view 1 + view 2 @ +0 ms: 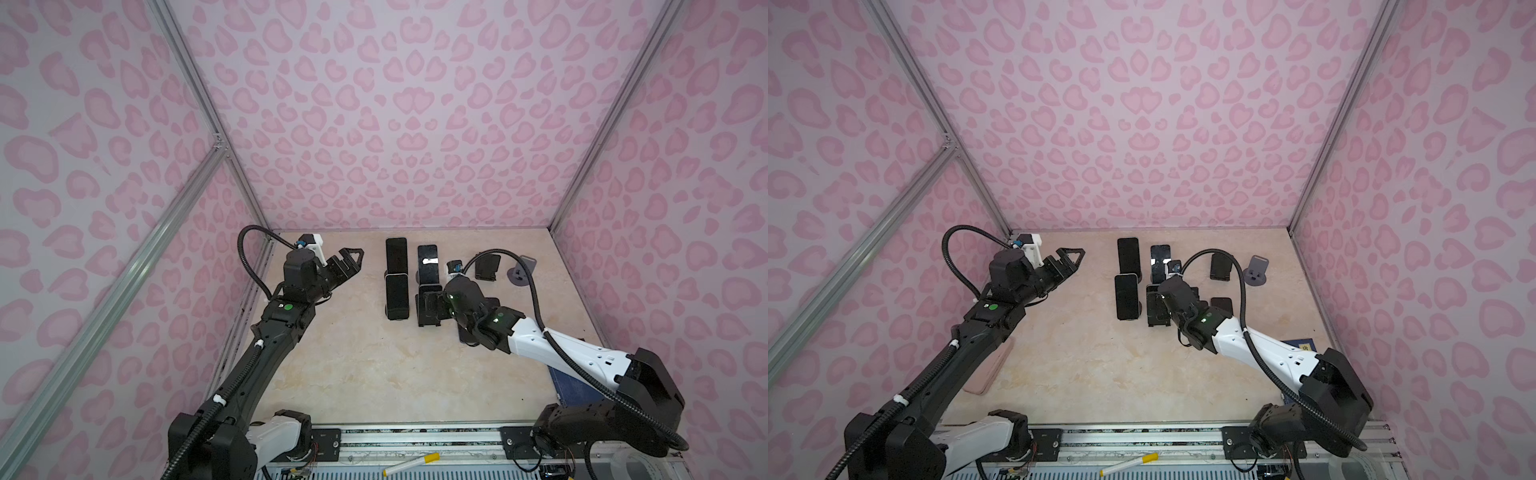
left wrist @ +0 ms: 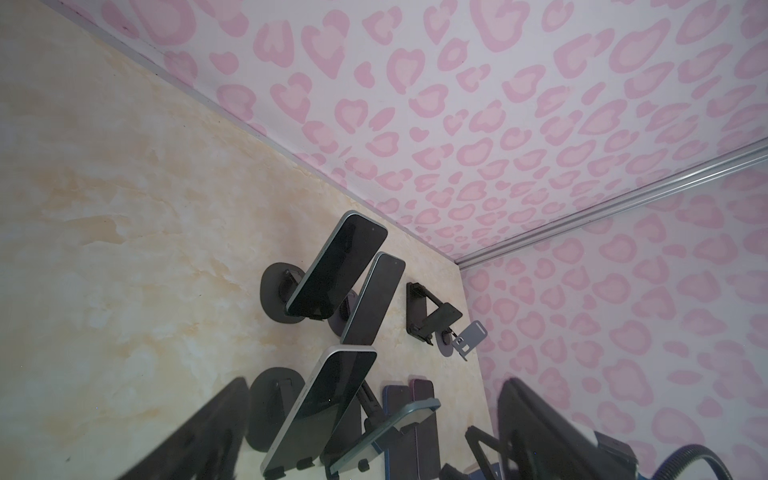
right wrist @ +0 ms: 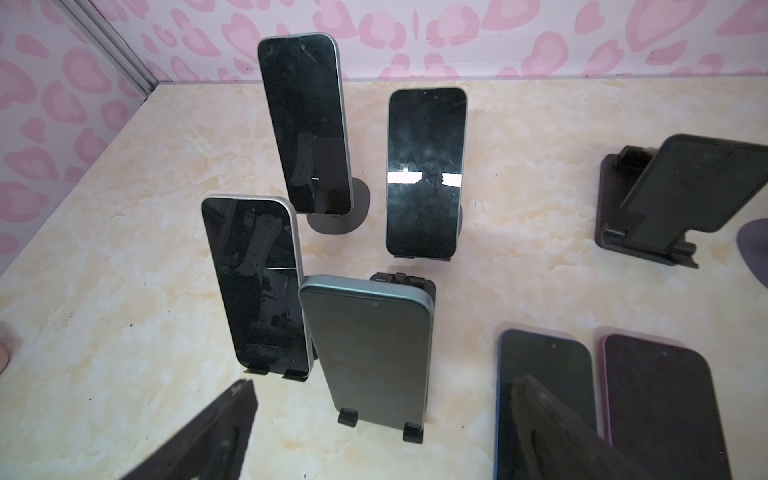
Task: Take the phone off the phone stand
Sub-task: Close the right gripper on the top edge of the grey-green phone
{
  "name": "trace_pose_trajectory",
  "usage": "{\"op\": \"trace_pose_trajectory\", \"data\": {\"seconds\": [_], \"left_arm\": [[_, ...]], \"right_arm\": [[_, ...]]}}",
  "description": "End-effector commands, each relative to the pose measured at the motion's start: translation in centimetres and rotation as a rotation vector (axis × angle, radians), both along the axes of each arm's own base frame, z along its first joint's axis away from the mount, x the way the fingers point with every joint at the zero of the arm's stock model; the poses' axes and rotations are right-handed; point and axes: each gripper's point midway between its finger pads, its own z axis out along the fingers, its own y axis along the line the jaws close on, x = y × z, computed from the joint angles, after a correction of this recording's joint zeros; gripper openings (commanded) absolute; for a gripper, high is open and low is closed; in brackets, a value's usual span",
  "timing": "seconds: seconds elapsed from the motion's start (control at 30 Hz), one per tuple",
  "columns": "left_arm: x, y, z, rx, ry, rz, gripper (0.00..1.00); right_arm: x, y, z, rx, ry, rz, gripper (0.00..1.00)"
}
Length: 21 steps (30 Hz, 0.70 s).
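the teal phone (image 3: pixel 370 353) leaned back in its black stand (image 3: pixel 412 432), its lower edge caught by two small lips, at the front of a cluster of propped phones mid-table. the right gripper (image 3: pixel 382 384) hovered just before it, angled down, fingers (image 3: pixel 199 440) spread wide and empty. the left gripper (image 1: pixel 353 259) hung well apart, also spread.

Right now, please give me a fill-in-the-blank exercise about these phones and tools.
1. The teal phone is one of ____ propped on stands.
2. The blue phone and purple phone lie ____ on the table.
3. The left tool and right tool are both ____.
Missing words: four; flat; open.
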Motion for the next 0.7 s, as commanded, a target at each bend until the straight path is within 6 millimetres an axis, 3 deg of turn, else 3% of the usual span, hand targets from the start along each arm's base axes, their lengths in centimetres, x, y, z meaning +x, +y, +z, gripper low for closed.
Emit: {"op": "trace_pose_trajectory", "data": {"seconds": [0.0, 0.67], "left_arm": [[0.1, -0.3, 1.7, -0.027, -0.065, -0.017, 0.96], [-0.1, -0.5, 2.3, -0.066, -0.069, -0.042, 0.96]], "right_arm": [[0.9, 1.0, 0.7, 0.013, -0.036, 0.011, 0.98], [3.1, 2.1, -2.6, -0.029, -0.008, -0.051, 0.98]]}}
